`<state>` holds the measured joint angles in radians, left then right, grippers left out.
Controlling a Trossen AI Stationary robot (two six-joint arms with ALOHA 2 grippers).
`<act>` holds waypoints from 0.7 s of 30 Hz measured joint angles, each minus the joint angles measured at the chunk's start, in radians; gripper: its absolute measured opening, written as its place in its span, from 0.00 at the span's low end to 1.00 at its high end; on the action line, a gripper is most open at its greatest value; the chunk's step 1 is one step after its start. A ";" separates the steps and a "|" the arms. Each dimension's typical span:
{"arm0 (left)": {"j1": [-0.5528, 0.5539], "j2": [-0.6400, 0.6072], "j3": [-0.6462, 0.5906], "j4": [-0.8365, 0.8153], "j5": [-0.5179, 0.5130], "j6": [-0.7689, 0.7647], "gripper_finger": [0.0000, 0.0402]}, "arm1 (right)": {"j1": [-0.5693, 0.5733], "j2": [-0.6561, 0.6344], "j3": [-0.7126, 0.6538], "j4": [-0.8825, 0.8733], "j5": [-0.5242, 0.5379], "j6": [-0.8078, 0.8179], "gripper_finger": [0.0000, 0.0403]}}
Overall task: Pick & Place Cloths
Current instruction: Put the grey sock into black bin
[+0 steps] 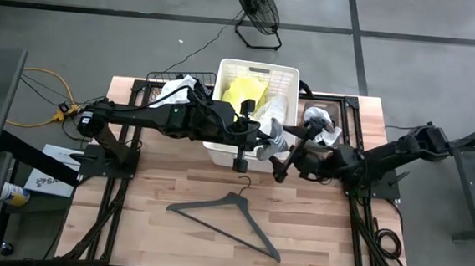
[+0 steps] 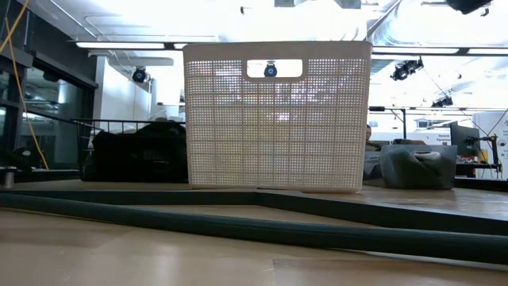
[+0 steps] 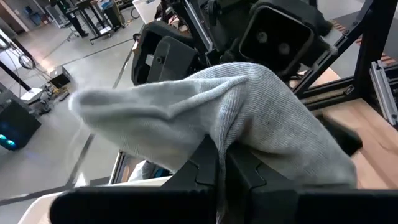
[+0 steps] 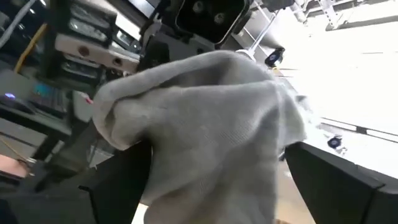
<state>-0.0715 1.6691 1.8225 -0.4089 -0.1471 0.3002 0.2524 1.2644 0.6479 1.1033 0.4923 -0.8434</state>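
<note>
My left gripper is over the front right part of the white slatted basket, and its fingers are clenched tightly on a small grey cloth. From my left wrist I see this cloth draped over the two closed fingers, with its ribbed fabric falling on both sides. My right gripper is just beside the basket's front right corner, very near to my left gripper, and it is fully released: from my right wrist I see the same grey cloth hanging between my two dark fingers, which stand wide apart at each side of it, so only the left one is holding it. In the high view the grey cloth shows as a pale strip between the two grippers, at the basket's right front edge. Inside the basket lies a neon yellow garment. Behind the basket to the left there is a wire basket with white cloth and dark cloth in it, and to the right of the white basket some more pale cloths lie in a clear grey plastic bin. A dark grey clothes hanger lies flat on the wooden table, in front of the basket and well apart from both grippers. In the low view the white basket stands upright, with black garments at one side and the grey bin at the other.
</note>
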 joint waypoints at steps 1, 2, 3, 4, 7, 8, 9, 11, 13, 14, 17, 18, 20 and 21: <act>0.000 0.000 0.000 -0.001 0.000 -0.009 0.01 | -0.003 0.011 0.011 -0.001 0.000 -0.010 0.90; 0.000 0.000 0.000 -0.002 0.000 -0.015 0.01 | -0.006 0.020 0.020 -0.006 0.003 -0.021 0.90; 0.000 0.000 0.000 -0.004 0.000 -0.018 0.01 | -0.006 0.025 0.024 -0.006 0.003 -0.026 0.90; 0.000 0.000 0.000 -0.006 0.000 -0.019 0.01 | -0.006 0.030 0.028 -0.006 0.005 -0.027 0.89; 0.000 0.000 0.000 -0.006 0.000 -0.020 0.01 | -0.001 0.033 0.029 -0.006 0.050 -0.027 0.83; 0.000 0.000 0.000 -0.007 0.000 -0.020 0.01 | 0.004 0.033 0.029 -0.007 0.085 -0.027 0.79; 0.000 0.000 0.000 -0.008 0.000 -0.020 0.01 | 0.007 0.033 0.029 -0.007 0.121 -0.027 0.75; 0.000 0.000 0.000 -0.013 0.000 -0.020 0.01 | 0.016 0.032 0.029 -0.008 0.190 -0.027 0.65; 0.000 0.000 0.000 -0.013 0.000 -0.021 0.01 | 0.027 0.028 0.029 -0.009 0.240 -0.027 0.53; 0.000 0.000 0.000 -0.013 0.000 -0.021 0.01 | 0.031 0.027 0.029 -0.009 0.258 -0.027 0.47; 0.000 0.000 0.000 -0.013 0.000 -0.021 0.01 | 0.044 0.026 0.029 -0.009 0.297 -0.027 0.28; 0.000 0.000 0.000 -0.013 0.000 -0.021 0.01 | 0.047 0.026 0.029 -0.011 0.309 -0.027 0.21; 0.000 0.000 0.000 -0.013 0.000 -0.021 0.01 | 0.052 0.026 0.029 -0.029 0.318 -0.027 0.07; 0.000 0.000 0.000 -0.014 0.000 -0.021 0.01 | 0.055 0.026 0.029 -0.037 0.318 -0.026 0.04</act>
<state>-0.0715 1.6691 1.8221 -0.4232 -0.1469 0.2790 0.3076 1.2903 0.6773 1.0661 0.8103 -0.8695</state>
